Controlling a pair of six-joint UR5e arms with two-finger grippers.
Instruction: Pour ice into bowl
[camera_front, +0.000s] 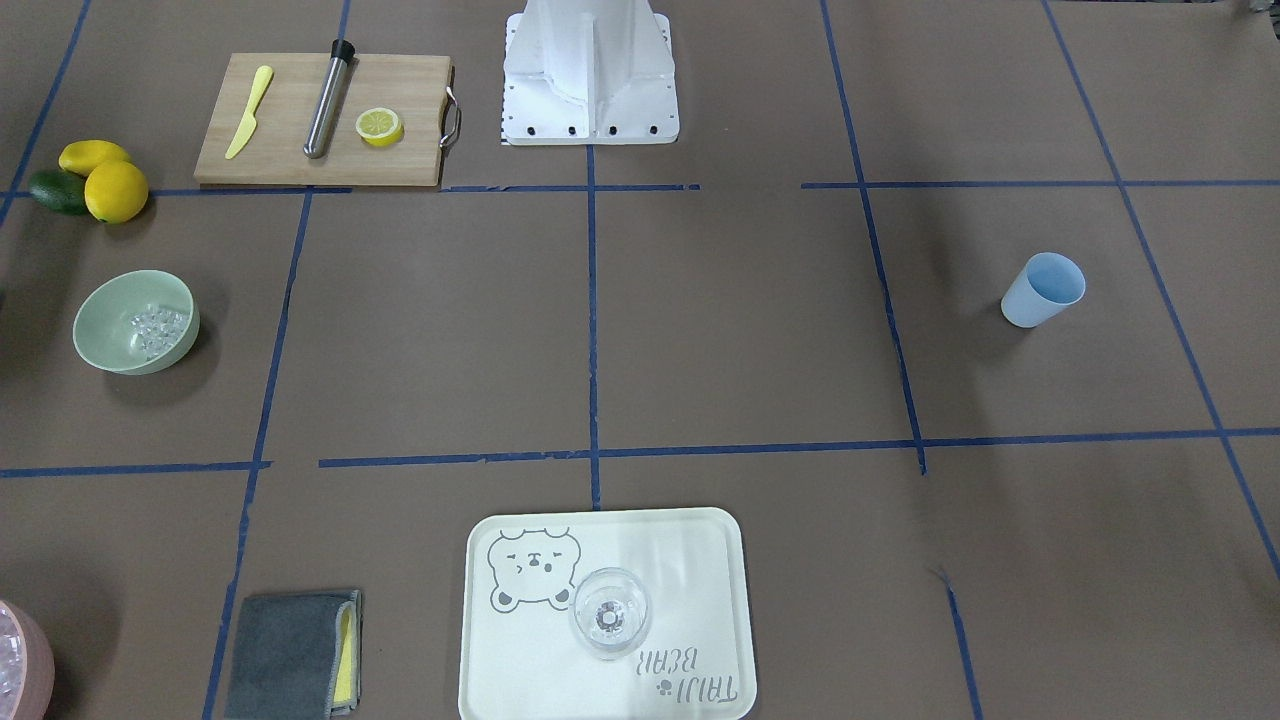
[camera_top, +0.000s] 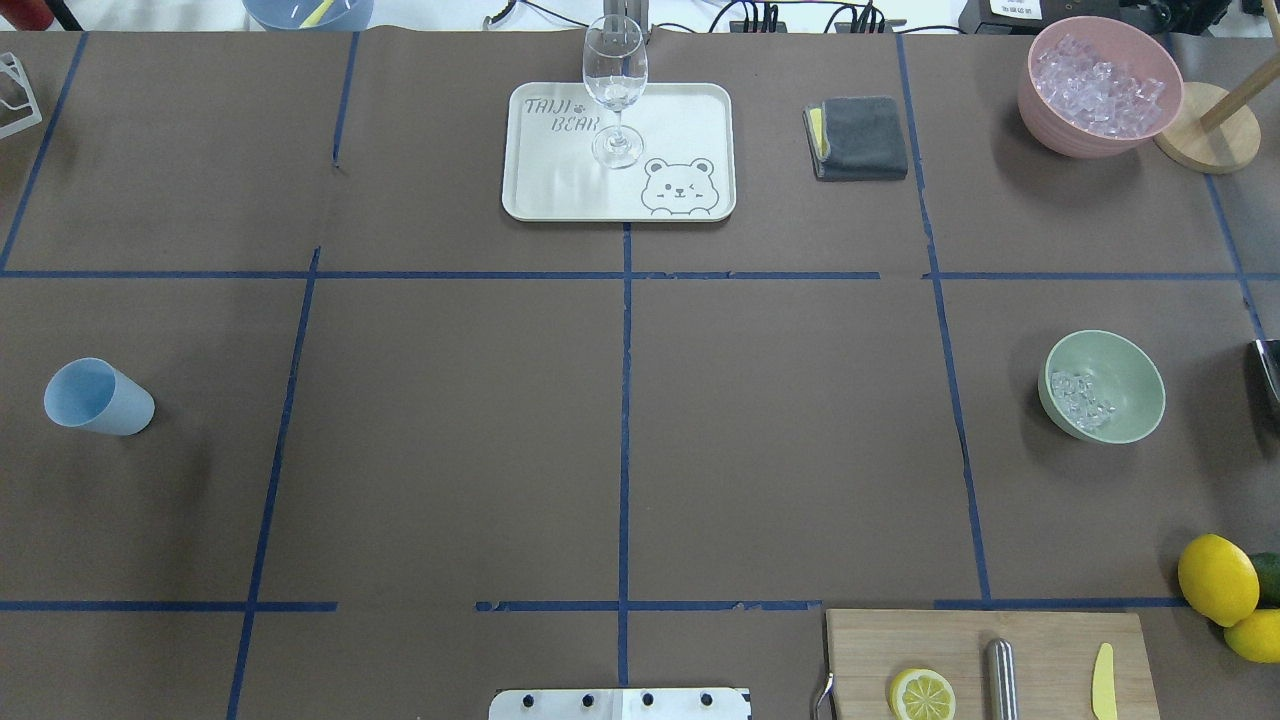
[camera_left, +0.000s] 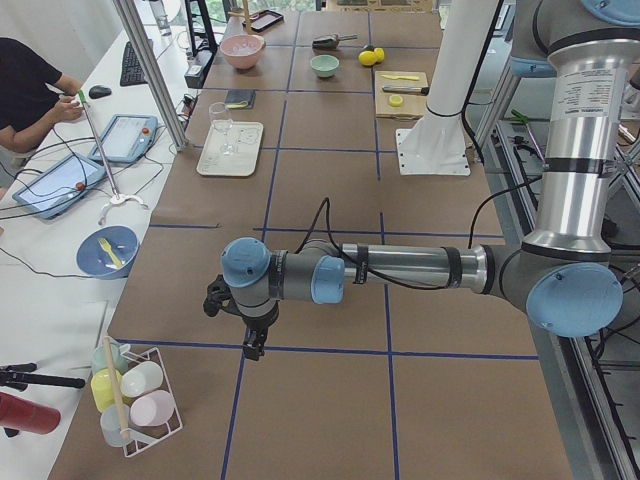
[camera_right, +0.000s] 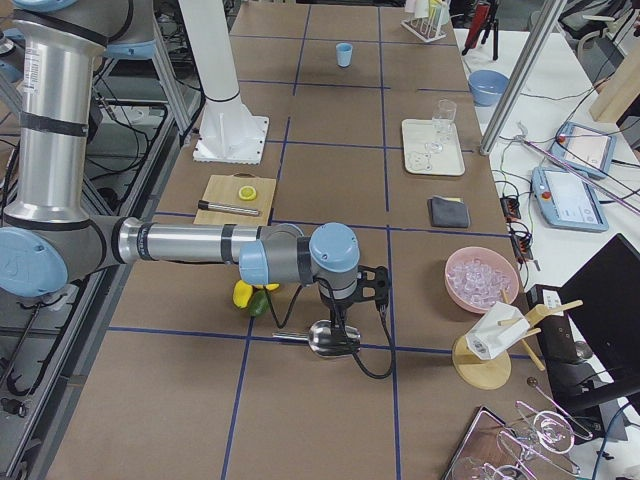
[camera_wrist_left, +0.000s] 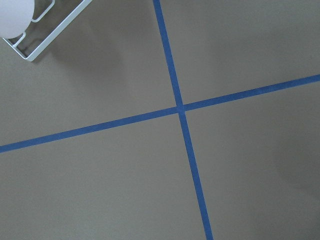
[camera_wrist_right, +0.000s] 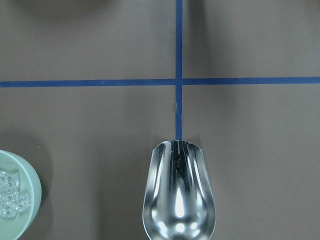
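The ice (camera_top: 1080, 396) lies heaped inside the bowl (camera_top: 1135, 372), on my right, well in from the table's edge. A pink bowl (camera_top: 1062, 132) farther out holds more cubes. The scoop (camera_wrist_right: 178, 200) beneath my right pincer (camera_right: 338, 318) holds nothing and rests on the table. I cannot tell whether that pincer or the left pincer (camera_left: 251, 348) is clenched. The lemons (camera_top: 1217, 580) sit well apart from the bowl.

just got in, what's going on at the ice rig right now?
This is an ice-pouring run. A small heap of ice already lies in the green bowl. The metal scoop under the right gripper is empty and sits beside the bowl. The gripper does not have hold of it. The left gripper hangs over bare table at the other end, handling nothing. More ice sits in the pink bowl.
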